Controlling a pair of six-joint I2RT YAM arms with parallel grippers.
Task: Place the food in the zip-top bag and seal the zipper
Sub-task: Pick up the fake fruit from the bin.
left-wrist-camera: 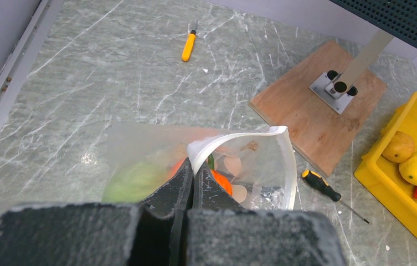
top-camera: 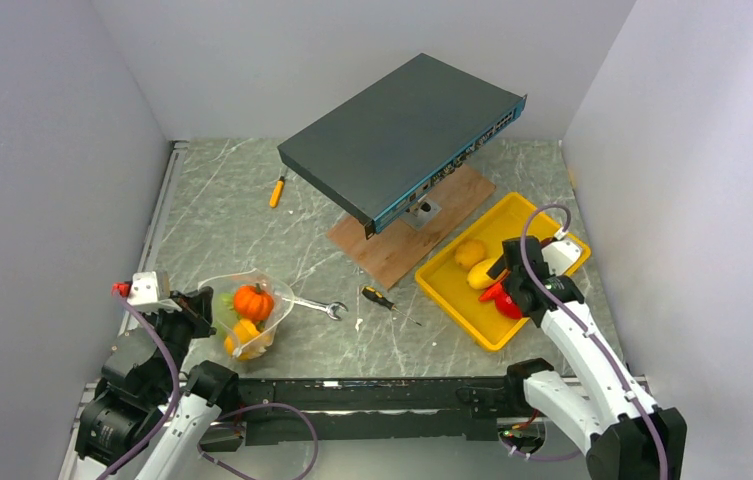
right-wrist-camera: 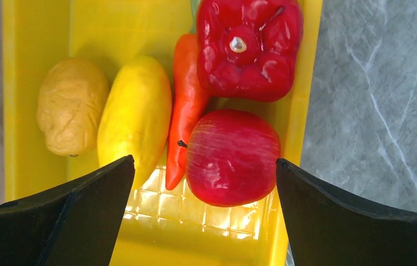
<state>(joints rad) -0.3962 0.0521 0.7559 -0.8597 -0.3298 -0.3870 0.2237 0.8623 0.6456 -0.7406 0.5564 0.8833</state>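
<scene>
While left jaws pinch zip-top bag (left-wrist-camera: pixel 261 166) rim, food (left-wrist-camera: pixel 137 180) blurred inside, right jaws spread above apple (right-wrist-camera: pixel 232 158)

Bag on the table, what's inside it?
An orange pumpkin, something yellow and something green. The left fingers pinching the bag hide whatever lies behind them.

On the grey marble table (top-camera: pixel 222 210) before me, a dark, flat network switch (top-camera: pixel 402 135) sits raised on a pale post (left-wrist-camera: pixel 364 58). The post is bolted to a wooden board (left-wrist-camera: pixel 317 119) at the far middle. A yellow tray (top-camera: pixel 457 295) lies just right of that board. An orange-handled screwdriver (top-camera: pixel 276 190) lies far left. Nearer me, a silver wrench (top-camera: pixel 320 306) and a black-and-yellow screwdriver (top-camera: pixel 379 297) lie side by side, apart.
</scene>
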